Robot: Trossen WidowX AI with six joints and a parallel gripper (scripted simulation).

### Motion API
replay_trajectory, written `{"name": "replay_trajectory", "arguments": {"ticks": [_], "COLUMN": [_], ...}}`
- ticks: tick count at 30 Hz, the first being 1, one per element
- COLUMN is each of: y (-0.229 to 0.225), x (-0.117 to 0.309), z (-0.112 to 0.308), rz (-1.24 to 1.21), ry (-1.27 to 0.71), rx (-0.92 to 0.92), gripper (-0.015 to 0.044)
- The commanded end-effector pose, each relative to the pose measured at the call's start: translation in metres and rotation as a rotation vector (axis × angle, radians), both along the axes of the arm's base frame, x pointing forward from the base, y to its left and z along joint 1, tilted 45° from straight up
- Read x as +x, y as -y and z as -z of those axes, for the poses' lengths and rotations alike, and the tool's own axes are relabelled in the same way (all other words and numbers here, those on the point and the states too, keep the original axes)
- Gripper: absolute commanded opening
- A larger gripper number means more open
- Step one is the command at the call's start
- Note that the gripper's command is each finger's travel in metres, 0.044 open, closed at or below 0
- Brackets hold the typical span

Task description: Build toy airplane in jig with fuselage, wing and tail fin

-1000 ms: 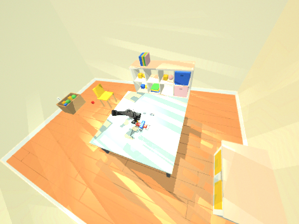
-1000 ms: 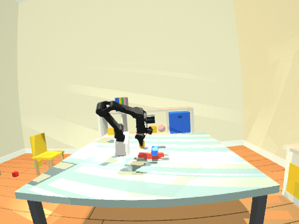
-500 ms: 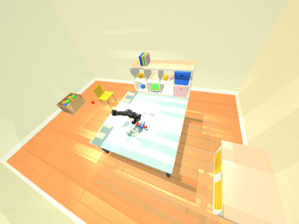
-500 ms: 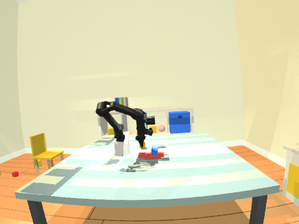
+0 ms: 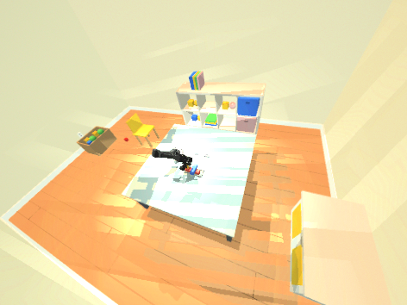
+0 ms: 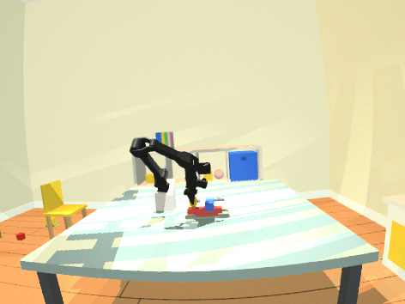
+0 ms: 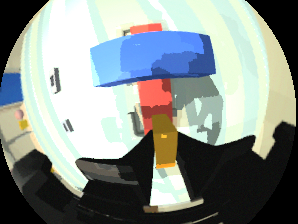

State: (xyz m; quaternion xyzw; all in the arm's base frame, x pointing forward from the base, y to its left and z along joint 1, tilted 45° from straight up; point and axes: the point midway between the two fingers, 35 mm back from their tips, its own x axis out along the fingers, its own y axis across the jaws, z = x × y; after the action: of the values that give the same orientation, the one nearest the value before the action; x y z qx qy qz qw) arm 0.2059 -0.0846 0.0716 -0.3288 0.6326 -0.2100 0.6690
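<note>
The red fuselage (image 5: 198, 172) (image 6: 198, 211) (image 7: 154, 93) lies level in the jig's grey cradle (image 7: 136, 124), which is mostly hidden beneath it. The blue wing (image 5: 194, 170) (image 6: 209, 204) (image 7: 152, 56) lies crosswise on top of the fuselage; its tab is hidden. My gripper (image 6: 192, 203) (image 7: 160, 131) is shut on the yellow tail fin (image 6: 195, 201) (image 7: 165, 145), upright at the fuselage's tail end. The fin's far end overlaps the red tail in the wrist view. Whether its tab is in the socket or just above it cannot be told.
Two small grey holders (image 7: 56, 80) (image 7: 68, 125) stand on the table (image 5: 216, 207) (image 6: 257, 249) to one side of the airplane. The white arm base (image 6: 166, 200) is left of the airplane in the exterior view. A shelf (image 5: 222, 88) stands behind the table.
</note>
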Motion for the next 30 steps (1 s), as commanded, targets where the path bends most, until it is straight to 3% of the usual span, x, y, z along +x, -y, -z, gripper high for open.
{"name": "replay_trajectory", "arguments": {"ticks": [1, 10, 14, 16, 19, 29, 30], "y": [0.0052, 0.0046, 0.0046, 0.0046, 0.0046, 0.0046, 0.0046], "x": [-0.0017, -0.0006, -0.0006, -0.0006, -0.0006, -0.0006, -0.0006], "z": [0.0051, 0.0040, 0.0040, 0.0040, 0.0040, 0.0040, 0.0040], "rz": [-0.002, 0.001, 0.001, 0.001, 0.001, 0.001, 0.001], "ry": [-0.010, -0.003, -0.003, -0.003, -0.003, -0.003, -0.003], "rx": [-0.006, -0.003, -0.003, -0.003, -0.003, -0.003, -0.003], "gripper": [0.0067, 0.0079, 0.0052, 0.0000, 0.0000, 0.0260, 0.0260]}}
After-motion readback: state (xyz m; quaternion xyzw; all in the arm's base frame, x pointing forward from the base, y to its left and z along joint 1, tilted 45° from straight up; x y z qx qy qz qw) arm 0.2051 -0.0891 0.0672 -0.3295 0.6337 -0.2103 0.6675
